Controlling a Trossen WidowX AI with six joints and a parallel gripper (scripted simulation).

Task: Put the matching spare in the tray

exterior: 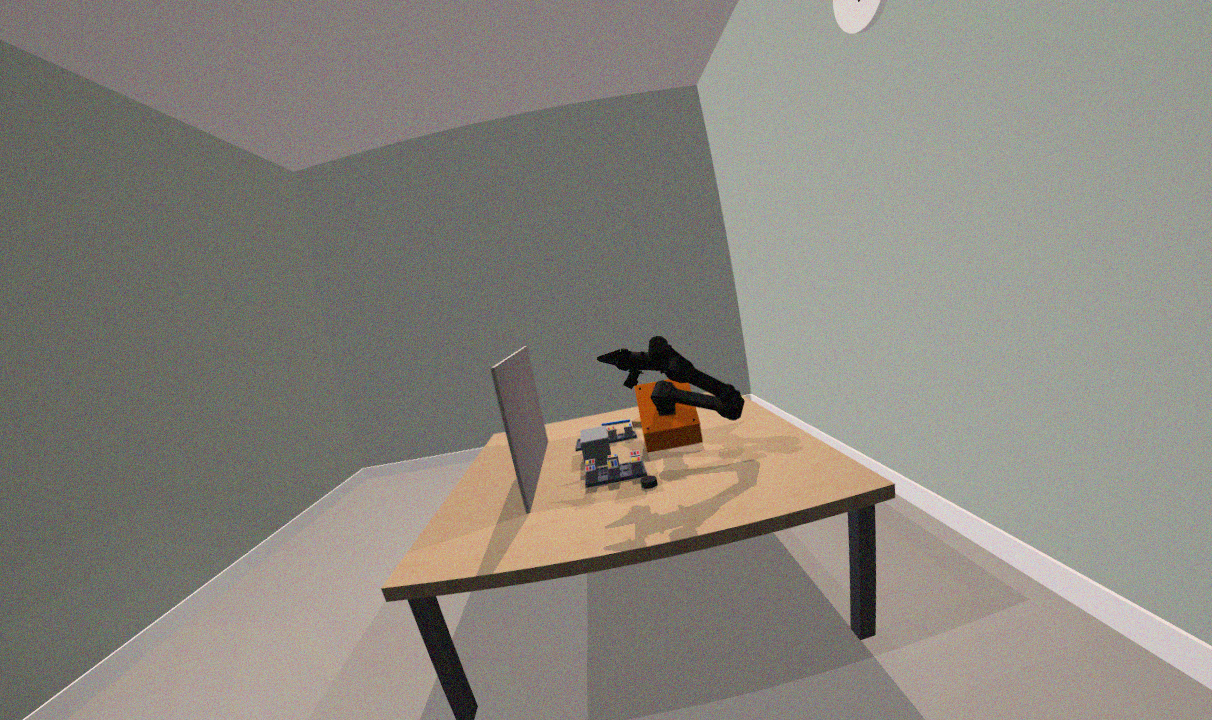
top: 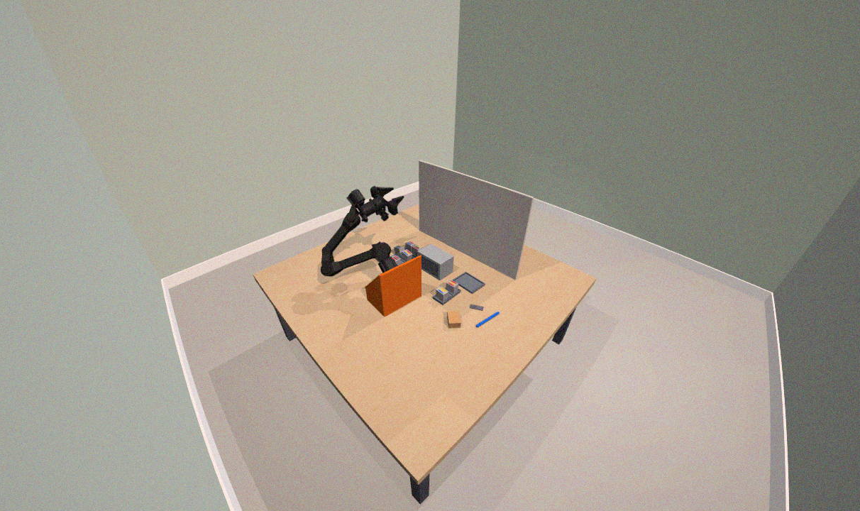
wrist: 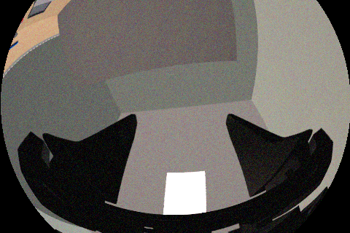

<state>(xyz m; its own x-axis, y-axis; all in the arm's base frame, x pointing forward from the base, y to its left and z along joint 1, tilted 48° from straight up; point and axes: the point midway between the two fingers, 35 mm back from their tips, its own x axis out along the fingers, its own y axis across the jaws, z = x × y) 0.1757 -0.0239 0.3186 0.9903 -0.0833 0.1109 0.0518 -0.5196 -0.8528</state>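
Green walls are enclosing the desk. The hand is hovering spread and empty, high by the panel; spares are waiting beside the tray. Misreading the unit's hidden code risks picking wrongly.

Table with arm and parts
Orange box sits near the grey unit; tray lies right; gripper hangs wide apart, far back.
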